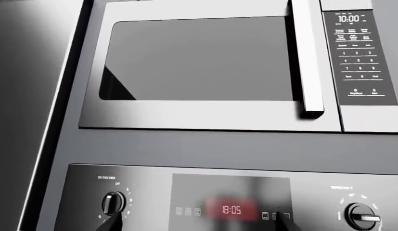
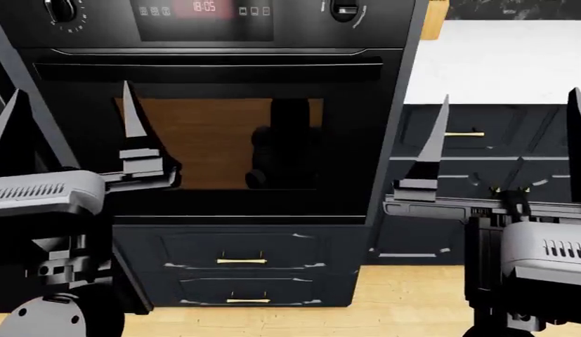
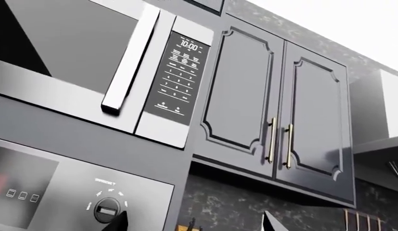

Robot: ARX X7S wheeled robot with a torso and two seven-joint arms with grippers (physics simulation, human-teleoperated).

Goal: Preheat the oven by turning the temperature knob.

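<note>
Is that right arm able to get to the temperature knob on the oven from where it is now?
Probably yes. Nothing stands between the right gripper and the temperature knob on the oven. The open jaws sit lower and off to the side, so the arm must rise and swing inward.

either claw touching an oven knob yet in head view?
No. Left claw and right claw hang open below the oven knobs, the left in front of its door, the right off to the side.

Steel microwave (image 1: 205, 67) with keypad (image 1: 358, 53), navy wall cabinets (image 3: 276, 120), gold-handled drawers (image 2: 242, 261), white countertop (image 2: 501, 60).
</note>
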